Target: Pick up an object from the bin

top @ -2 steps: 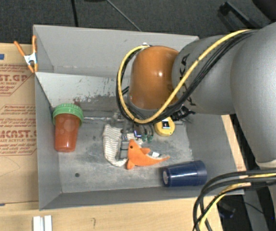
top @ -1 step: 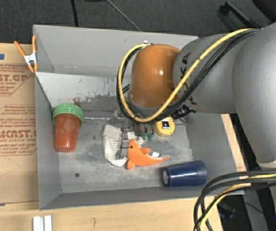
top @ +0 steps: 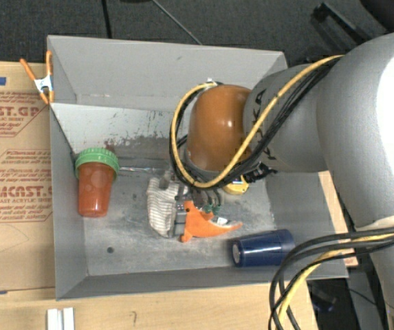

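My gripper (top: 181,217) is low in the middle of the bin, under the arm's wrist. It stands between a grey-white ribbed object (top: 159,209) on its left and a flat orange piece (top: 202,227) on its right, touching or nearly touching both. Whether either one is in its grasp is hidden. A small yellow thing (top: 236,186) peeks out from under the arm just behind.
A red jar with a green lid (top: 95,181) lies by the left wall. A dark blue cylinder (top: 263,247) lies on its side at the front right corner. The arm and its cables cover the bin's right side.
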`<state>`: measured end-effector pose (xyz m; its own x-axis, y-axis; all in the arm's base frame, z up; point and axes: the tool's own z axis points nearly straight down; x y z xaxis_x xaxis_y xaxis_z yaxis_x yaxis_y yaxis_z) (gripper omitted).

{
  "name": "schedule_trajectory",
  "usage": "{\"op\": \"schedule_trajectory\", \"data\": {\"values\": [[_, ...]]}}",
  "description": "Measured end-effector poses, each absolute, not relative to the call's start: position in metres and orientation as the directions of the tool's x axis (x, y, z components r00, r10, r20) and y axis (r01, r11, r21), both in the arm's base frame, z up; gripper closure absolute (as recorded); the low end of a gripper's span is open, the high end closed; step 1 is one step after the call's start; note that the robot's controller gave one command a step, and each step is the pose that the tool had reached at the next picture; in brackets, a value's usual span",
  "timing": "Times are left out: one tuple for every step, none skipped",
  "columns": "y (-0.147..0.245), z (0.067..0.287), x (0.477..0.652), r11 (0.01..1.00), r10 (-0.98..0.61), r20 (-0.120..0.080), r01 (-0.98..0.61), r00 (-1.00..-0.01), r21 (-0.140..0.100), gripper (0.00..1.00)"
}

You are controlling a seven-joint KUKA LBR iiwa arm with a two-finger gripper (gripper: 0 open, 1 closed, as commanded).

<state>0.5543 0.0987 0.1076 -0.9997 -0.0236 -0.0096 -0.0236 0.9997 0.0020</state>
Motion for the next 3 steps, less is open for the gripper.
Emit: {"op": "schedule_trajectory", "data": {"values": [[0.0811,0.0704,0.5469,0.997,0.074,-0.003,0.074,-0.997,0.002,1.00],[0.0811,0.0704,0.5469,0.997,0.074,-0.003,0.074,-0.997,0.002,1.00],[0.0811,0.0704,0.5469,0.998,0.071,-0.003,0.071,-0.998,0.002,1.00]]}}
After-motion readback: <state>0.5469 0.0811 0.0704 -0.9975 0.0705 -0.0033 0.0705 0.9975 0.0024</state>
